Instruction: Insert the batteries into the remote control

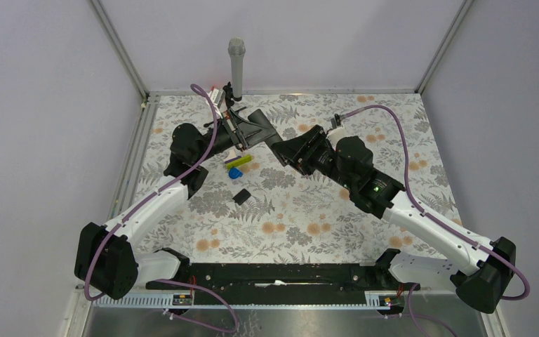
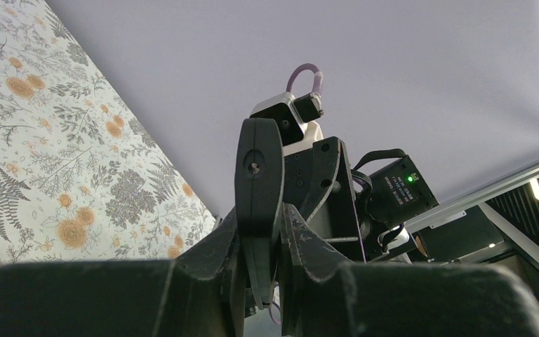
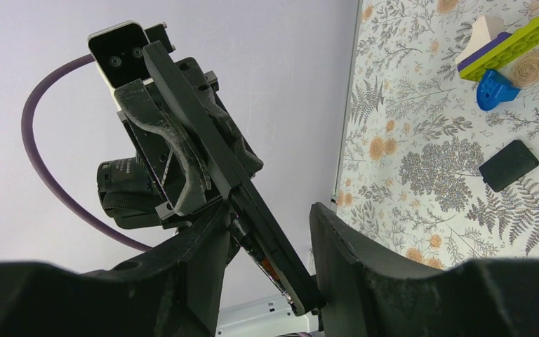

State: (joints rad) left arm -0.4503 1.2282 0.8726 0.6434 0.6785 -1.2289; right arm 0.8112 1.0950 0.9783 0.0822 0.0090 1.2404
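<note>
Black remote control [image 2: 258, 175], one, end effectors [image 2: 260, 217] [image 3: 265, 214], two

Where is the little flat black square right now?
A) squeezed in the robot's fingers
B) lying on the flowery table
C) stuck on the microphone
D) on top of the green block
B: the black square lies flat on the flowery table, by itself, a little apart from the blue block.
</note>
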